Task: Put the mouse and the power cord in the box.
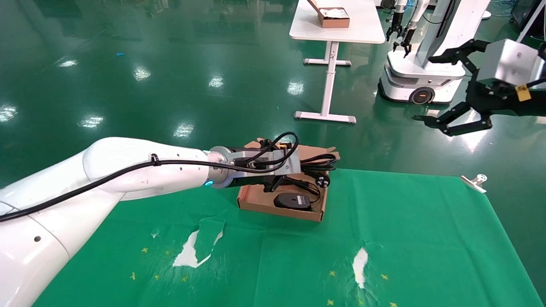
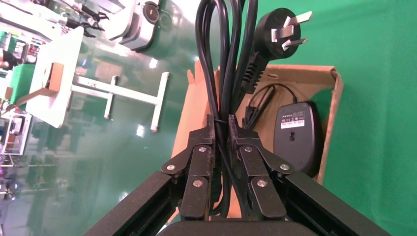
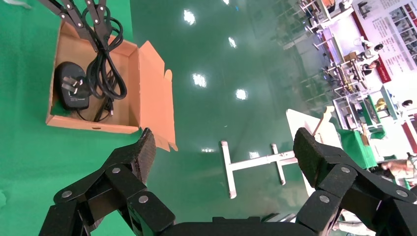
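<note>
Power cord [image 2: 223,59] partly hides mouse [image 2: 294,135].

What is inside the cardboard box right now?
The mouse lies in the box with its thin cable. The power cord hangs above it, clamped in the left tool. The floor beneath the arm is hidden.

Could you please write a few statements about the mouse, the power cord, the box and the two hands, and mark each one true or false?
1. The mouse lies inside the box. True.
2. The left hand is open and holds nothing. False: it is shut on the power cord, which hangs above the box.
3. The right hand is open, raised off to the side over the floor. True.
4. The power cord's plug is on the green cloth. False: it hangs in the air over the box.
5. The box's lid is closed. False: the flap is folded back, so the box is open.
</note>
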`<state>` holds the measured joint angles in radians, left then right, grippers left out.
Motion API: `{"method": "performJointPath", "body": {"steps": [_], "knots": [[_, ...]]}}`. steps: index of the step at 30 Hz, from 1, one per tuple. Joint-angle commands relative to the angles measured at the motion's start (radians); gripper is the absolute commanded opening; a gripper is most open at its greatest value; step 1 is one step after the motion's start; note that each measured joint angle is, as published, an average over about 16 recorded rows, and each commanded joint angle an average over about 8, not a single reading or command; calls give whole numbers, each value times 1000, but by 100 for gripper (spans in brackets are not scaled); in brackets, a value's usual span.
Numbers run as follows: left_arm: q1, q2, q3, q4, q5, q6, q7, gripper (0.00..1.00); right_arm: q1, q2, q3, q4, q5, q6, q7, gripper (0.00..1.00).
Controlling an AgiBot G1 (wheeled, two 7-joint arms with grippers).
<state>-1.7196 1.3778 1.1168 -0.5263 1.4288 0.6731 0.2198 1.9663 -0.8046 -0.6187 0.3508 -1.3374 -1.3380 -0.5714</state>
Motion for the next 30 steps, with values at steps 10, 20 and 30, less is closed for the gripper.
{"method": "performJointPath", "body": {"steps": [10,20,30], "knots": [[13,-18,-18,-17,-17,17,-11,100,-13,1,3,13,5,5,10,100],[111,-133,-142,-132,-122,140,-72,100,-141,30,52,149,93,-19,120,100],[219,-261,-283,-258,-239,278,-140,100,-290,62,109,304,195,-47,247,100]]}}
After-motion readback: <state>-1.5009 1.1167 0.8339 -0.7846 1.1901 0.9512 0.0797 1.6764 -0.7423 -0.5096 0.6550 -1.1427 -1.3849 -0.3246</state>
